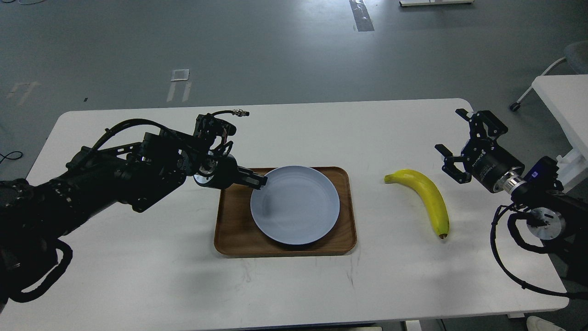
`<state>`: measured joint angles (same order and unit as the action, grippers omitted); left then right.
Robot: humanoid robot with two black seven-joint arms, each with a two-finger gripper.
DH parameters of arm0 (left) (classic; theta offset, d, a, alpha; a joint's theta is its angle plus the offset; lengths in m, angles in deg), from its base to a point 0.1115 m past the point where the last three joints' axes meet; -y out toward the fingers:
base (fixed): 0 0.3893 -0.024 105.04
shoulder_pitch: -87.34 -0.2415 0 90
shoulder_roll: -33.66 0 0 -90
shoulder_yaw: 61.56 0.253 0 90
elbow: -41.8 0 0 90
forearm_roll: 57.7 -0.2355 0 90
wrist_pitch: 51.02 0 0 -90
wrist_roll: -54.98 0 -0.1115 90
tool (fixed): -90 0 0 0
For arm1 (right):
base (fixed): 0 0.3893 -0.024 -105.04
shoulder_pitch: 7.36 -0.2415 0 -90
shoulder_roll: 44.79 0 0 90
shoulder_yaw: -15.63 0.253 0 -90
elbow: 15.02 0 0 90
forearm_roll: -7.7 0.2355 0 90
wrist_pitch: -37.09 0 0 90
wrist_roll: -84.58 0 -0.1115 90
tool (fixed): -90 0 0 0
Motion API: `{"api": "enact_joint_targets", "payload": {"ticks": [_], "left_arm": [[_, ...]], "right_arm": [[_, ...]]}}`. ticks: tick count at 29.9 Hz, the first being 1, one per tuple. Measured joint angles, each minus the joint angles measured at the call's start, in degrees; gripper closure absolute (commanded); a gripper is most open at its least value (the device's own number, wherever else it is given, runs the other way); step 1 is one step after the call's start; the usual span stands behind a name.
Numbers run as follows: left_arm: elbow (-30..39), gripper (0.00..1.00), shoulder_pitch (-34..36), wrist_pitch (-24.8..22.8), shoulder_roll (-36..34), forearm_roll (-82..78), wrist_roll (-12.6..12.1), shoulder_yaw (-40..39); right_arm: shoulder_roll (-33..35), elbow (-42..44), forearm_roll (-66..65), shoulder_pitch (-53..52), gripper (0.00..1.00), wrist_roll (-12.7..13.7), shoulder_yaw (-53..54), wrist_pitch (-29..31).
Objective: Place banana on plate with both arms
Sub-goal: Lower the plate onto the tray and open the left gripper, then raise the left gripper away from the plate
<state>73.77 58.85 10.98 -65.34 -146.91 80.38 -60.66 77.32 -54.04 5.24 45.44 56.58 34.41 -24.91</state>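
Observation:
The pale blue-grey plate (295,204) lies on a brown wooden tray (232,230) at the table's middle. My left gripper (261,181) is at the plate's upper-left rim and is pushing against that rim with its fingers shut. The yellow banana (429,195) lies on the white table to the right of the tray, with its dark tip toward the front. My right gripper (450,133) is open and empty. It hovers just right of and behind the banana's stem end, not touching it.
The white table (138,276) ends at a front edge near the bottom of the view. A second white table (560,96) stands off the far right corner. Grey floor lies behind.

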Motion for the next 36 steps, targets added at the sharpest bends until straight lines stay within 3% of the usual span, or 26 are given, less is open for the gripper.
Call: {"api": "enact_joint_targets", "payload": {"ticks": [5,7,9,12,15,20,29,33,36], "left_arm": [[-0.79,0.97,-0.09,0.0,0.84,0.04,0.0,-0.02],[-0.9,0.42,-0.09,0.0,0.89,0.27,0.0,-0.02],[-0.94,0.2,-0.09,0.0,0.96,0.75,0.0,-0.03],[-0.94,0.08,-0.07,0.0,1.0,1.98,0.0,-0.03],[-0.9,0.02,0.48,0.0,1.06,3.86,0.0,-0.15],[-0.69,0.02,3.3,0.0,0.23,17.38,0.72,-1.1],[-0.29,0.02,5.26,0.0,-9.4,68.24,2.59,-1.5],[-0.16,0.02,0.78,0.03,-15.25,79.11,2.61,-4.23],[0.03,0.02,-5.98,0.03,-17.28,81.69,2.61,-11.11]], "right_arm": [[0.03,0.0,0.0,0.02,0.0,0.0,0.0,0.0],[0.03,0.0,0.0,0.02,0.0,0.0,0.0,0.0],[0.0,0.02,0.0,0.02,0.0,0.0,0.0,0.0],[-0.02,0.08,0.0,-0.03,0.0,0.0,0.0,0.0],[-0.02,0.09,0.0,-0.2,0.0,0.0,0.0,0.0],[0.0,0.09,-0.05,-0.68,0.0,0.0,-0.05,0.0],[0.03,0.07,-0.09,-0.88,0.0,0.02,-0.07,0.0],[-0.08,0.64,-0.15,-0.71,0.0,0.02,-0.2,0.0],[-0.12,0.75,-0.26,-0.62,0.0,0.02,-0.31,0.0]]}}
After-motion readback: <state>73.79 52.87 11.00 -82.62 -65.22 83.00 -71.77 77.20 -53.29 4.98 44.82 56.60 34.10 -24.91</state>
